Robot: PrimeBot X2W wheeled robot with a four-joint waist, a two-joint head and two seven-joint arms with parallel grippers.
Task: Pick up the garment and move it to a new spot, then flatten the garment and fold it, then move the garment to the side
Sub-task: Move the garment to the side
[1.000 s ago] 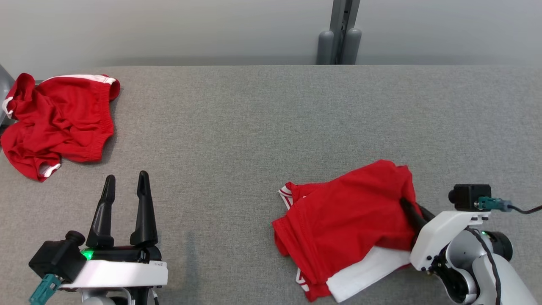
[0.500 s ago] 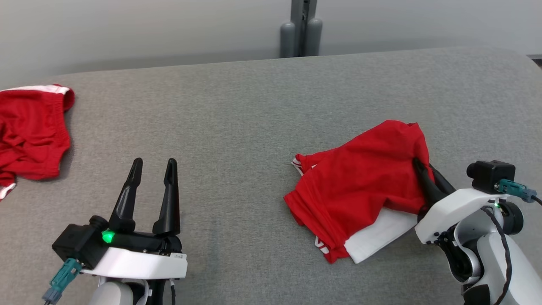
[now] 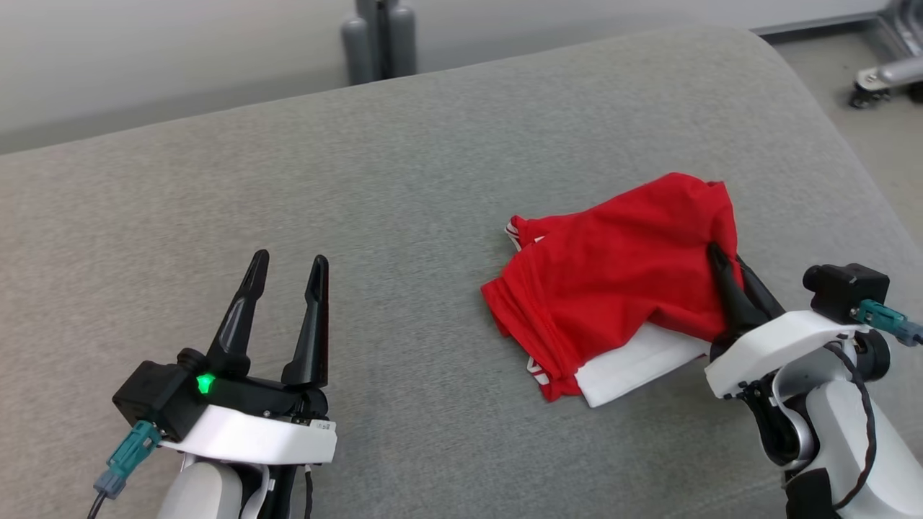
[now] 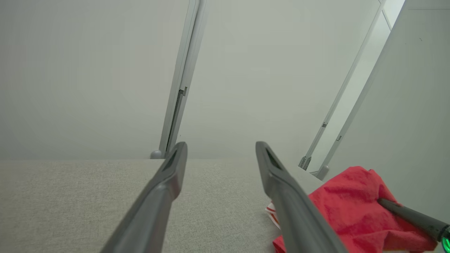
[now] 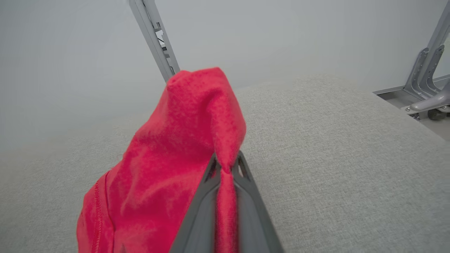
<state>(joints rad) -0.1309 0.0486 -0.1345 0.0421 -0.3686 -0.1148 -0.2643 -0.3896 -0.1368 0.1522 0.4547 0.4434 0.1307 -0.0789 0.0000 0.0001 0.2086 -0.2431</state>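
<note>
The red garment [image 3: 613,274] lies near the counter's [image 3: 404,166] right edge. The right claw [image 3: 723,256] pinches its raised right fold. The left claw [image 3: 288,261] stands spread, well apart from it.

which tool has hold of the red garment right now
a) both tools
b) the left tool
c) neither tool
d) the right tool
d: the right tool is shut on a pinched-up fold of the red garment, while the left tool stands open above the grey surface, apart from the cloth.
</note>
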